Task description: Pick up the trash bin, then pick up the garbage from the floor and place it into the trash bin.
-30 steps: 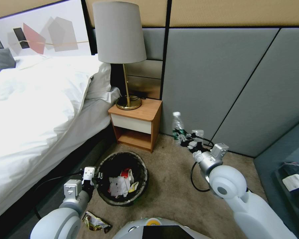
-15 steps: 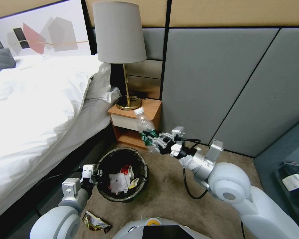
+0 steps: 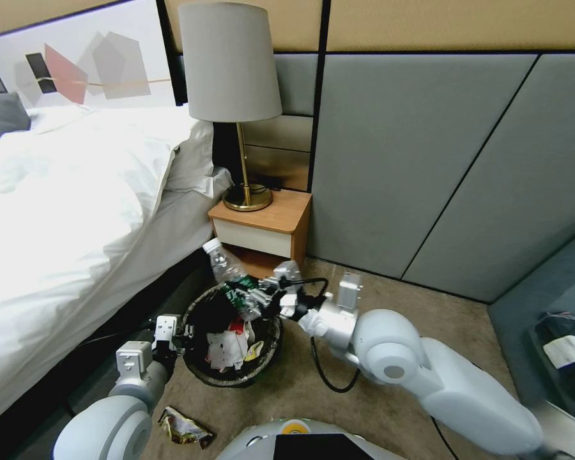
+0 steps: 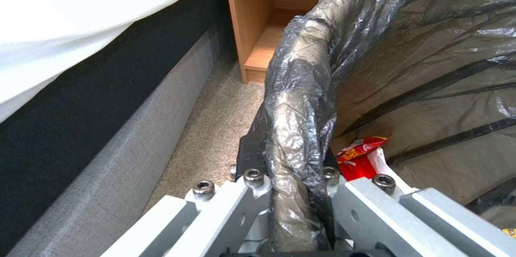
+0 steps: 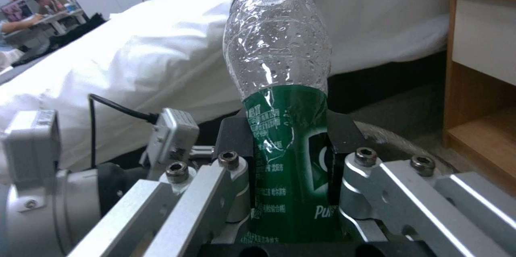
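Green-labelled bottle | right pincer clamped | above trash bin

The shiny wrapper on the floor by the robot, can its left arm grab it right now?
Probably not. The left gripper is shut on the bin rim, so it is busy. The wrapper lies bare on the carpet beside that arm, with nothing covering it.
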Controlling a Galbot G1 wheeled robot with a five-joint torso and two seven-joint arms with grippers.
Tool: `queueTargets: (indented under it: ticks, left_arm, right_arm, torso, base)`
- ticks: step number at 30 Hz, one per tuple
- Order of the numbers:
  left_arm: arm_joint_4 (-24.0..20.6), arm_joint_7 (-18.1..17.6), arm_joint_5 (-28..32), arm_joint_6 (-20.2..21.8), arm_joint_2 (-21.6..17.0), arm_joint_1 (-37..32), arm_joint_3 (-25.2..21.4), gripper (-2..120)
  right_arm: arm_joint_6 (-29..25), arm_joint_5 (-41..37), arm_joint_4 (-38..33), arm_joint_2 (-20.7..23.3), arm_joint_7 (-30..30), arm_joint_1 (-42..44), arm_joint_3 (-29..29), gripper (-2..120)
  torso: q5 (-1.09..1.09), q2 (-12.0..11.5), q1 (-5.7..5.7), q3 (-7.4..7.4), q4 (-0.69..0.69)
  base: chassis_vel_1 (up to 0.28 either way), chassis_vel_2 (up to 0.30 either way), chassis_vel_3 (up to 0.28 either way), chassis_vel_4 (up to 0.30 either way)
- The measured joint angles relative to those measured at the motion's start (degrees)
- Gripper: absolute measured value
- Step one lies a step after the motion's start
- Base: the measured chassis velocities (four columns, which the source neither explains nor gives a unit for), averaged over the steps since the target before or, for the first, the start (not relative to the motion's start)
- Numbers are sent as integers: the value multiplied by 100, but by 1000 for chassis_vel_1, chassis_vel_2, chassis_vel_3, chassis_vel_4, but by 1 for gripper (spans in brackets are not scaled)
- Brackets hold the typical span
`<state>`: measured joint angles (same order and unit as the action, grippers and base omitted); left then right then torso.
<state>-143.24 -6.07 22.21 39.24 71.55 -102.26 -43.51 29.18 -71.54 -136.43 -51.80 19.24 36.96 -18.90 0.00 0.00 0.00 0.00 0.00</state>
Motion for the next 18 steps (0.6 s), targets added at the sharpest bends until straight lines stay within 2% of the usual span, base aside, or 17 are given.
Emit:
queueTargets:
  ticks: [18]
  left_arm:
    - [0, -9, 199, 88, -232, 22, -152, 1]
  right_arm:
    - [117, 74, 145, -56, 21, 101, -234, 22]
  torso:
    - [0, 0, 0, 0, 0]
  base:
    - [0, 0, 0, 0]
